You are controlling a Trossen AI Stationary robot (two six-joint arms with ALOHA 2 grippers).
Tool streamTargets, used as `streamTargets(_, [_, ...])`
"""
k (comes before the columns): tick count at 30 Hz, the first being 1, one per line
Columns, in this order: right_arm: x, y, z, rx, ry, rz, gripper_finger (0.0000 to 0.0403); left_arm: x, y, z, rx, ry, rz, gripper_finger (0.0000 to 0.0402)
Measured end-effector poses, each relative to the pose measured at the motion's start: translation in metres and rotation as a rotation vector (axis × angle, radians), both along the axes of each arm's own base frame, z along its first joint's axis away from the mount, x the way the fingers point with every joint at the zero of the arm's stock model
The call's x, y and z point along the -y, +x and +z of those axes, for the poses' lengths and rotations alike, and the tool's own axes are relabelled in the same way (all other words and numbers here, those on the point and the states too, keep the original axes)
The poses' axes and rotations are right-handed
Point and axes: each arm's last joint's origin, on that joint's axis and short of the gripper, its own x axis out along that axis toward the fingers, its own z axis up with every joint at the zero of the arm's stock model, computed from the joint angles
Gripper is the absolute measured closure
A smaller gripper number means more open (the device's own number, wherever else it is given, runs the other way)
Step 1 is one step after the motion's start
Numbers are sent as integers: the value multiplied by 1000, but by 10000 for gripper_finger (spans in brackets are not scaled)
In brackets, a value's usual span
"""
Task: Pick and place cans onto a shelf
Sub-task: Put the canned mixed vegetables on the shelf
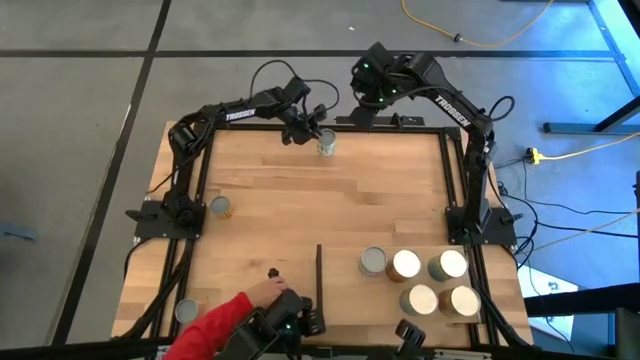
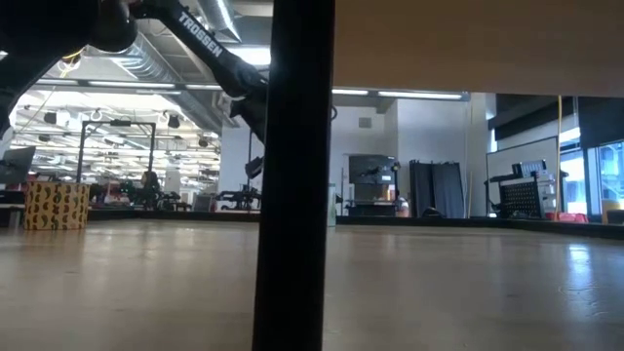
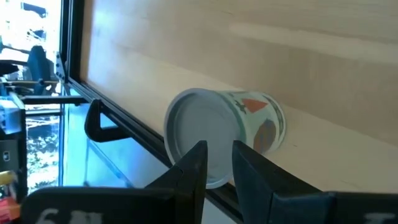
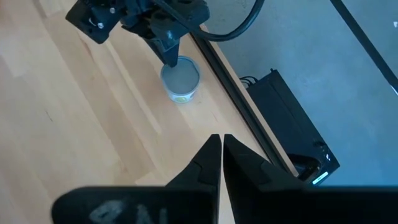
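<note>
Noted small upright can (image 1: pixel 327 145) — dull silver round lid, pale green-and-orange label — at tabletop's (image 1: pixel 330 210) far edge, left gripper (image 1: pixel 310 131) poised over lid, narrowly parted, gripping nothing; right gripper (image 4: pixel 222 149) clenched, empty.

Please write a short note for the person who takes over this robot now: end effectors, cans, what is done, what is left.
Left end effector: open, above the can at the far edge, not gripping.
Right end effector: shut, empty, raised beyond the far edge.
Done: five cans stand on the shelf.
Left: the far-edge can, one by the left edge, one at the near left corner.
A person's hand is on the table beside the shelf.
</note>
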Motion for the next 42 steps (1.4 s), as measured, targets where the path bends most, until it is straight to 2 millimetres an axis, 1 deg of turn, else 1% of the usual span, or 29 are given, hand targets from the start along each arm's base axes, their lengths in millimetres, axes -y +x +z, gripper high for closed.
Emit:
streamTargets(8, [6,-4,0,0,0,-19,383,-2,-3,0,-7,-46,51,333])
streamTargets(12, [8,-5,0,-2,-1,-22,383,-1,-2,0,-11,-40,54,333])
streamTargets(17, [9,-6,0,-2,-1,-27,383,-2,1,9,-13,-11,66,333])
streamTargets(23, [12,-8,0,-2,-1,-34,383,1,1,17,-53,-47,61,333])
streamTargets(28, [13,-9,0,-2,-1,-37,383,4,-7,12,-126,-70,17,333])
streamTargets(30, [13,-9,0,-2,-1,-37,383,2,-8,13,-122,-59,10,333])
streamTargets(36, [13,-8,0,-2,-1,-37,383,1,-5,15,-67,-65,-18,333])
streamTargets(40, [13,-8,0,-2,-1,-37,383,2,-1,7,-76,-76,-26,333])
streamTargets(42, [13,-8,0,-2,-1,-37,383,0,0,6,-61,-63,-26,333])
